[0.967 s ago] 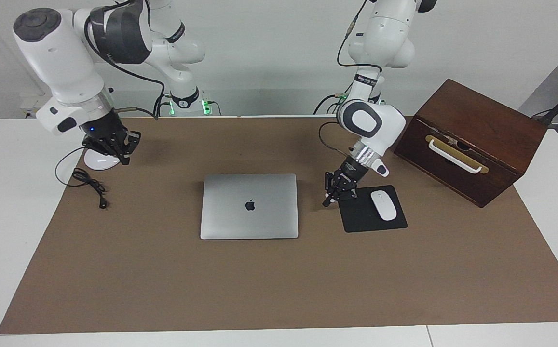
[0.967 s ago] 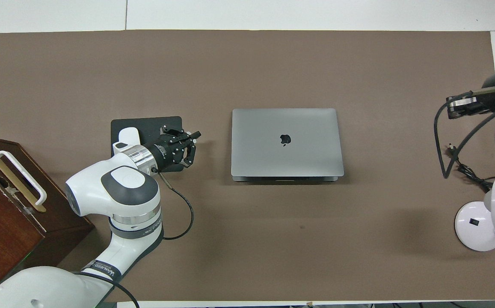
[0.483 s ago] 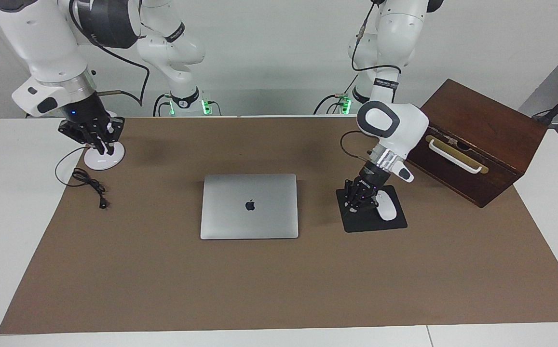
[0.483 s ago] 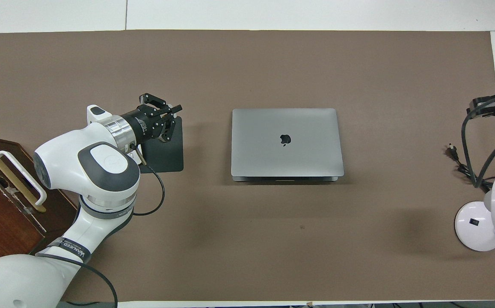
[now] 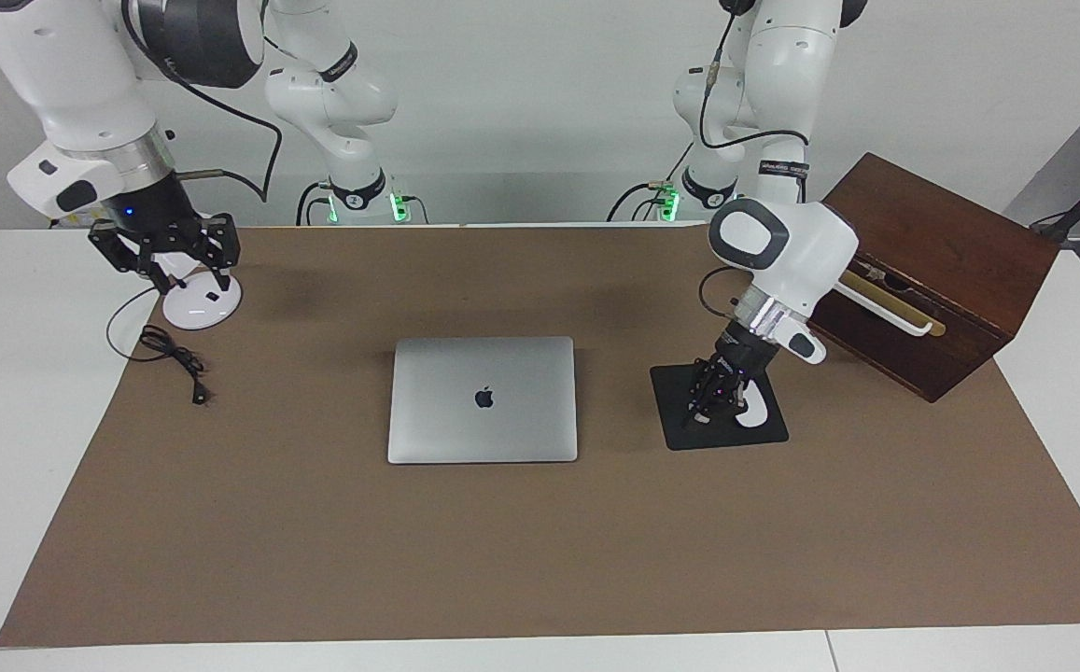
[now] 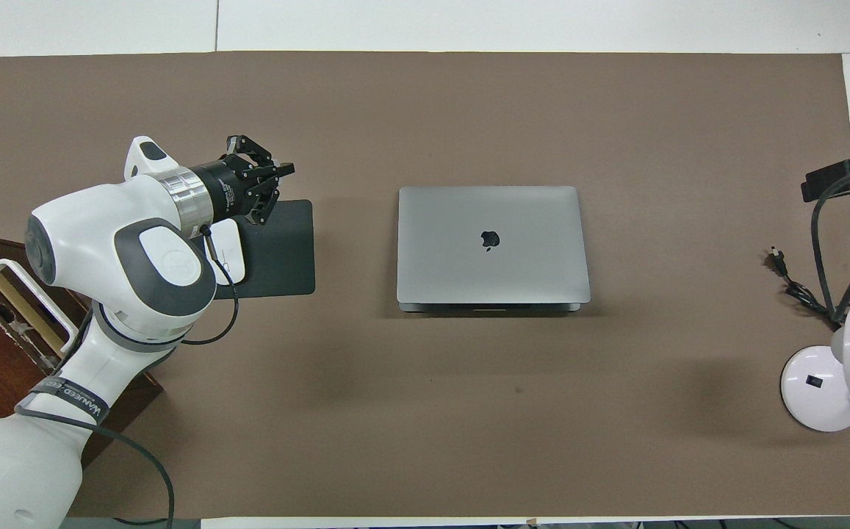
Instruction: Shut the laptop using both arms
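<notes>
The left gripper [image 5: 713,403] has swung off toward the mouse pad [image 5: 680,431] and hangs over it, away from the laptop [image 5: 483,399]; I can't tell its finger state. The right gripper [image 5: 175,263], fingers spread, has lifted near the mat's right edge. The laptop lies shut, mid-mat, between both. Closing looks done; both arms just need to retreat.

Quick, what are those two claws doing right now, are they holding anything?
Left gripper: over the mouse pad, holding nothing; open or shut cannot be told.
Right gripper: open, empty, near the mat's right edge.
</notes>
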### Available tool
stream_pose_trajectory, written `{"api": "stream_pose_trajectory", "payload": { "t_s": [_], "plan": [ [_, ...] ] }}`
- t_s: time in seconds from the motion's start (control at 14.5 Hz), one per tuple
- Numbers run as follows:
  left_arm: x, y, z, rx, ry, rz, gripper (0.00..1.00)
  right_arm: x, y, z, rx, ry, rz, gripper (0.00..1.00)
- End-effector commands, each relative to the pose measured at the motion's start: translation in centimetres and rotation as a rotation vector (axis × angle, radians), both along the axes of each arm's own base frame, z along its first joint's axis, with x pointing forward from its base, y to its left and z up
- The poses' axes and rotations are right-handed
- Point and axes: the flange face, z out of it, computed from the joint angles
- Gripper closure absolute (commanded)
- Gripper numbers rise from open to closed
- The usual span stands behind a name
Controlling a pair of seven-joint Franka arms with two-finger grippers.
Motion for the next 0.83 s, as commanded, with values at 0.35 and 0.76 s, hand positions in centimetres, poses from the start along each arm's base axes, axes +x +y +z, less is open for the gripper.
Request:
{"api": "stream_pose_trajectory", "payload": {
  "t_s": [0.35, 0.76],
  "plan": [
    [0.4, 7.4, 7.6, 0.165, -0.082, -0.112, 1.00, -2.3, -2.9, 2.8, 0.004, -0.010, -0.068, 0.00],
    [-0.1, 8.8, 9.7, 0.357, -0.052, -0.285, 1.00, -2.7, -3.3, 2.8, 0.008, 0.006, -0.112, 0.00]
  ]
}}
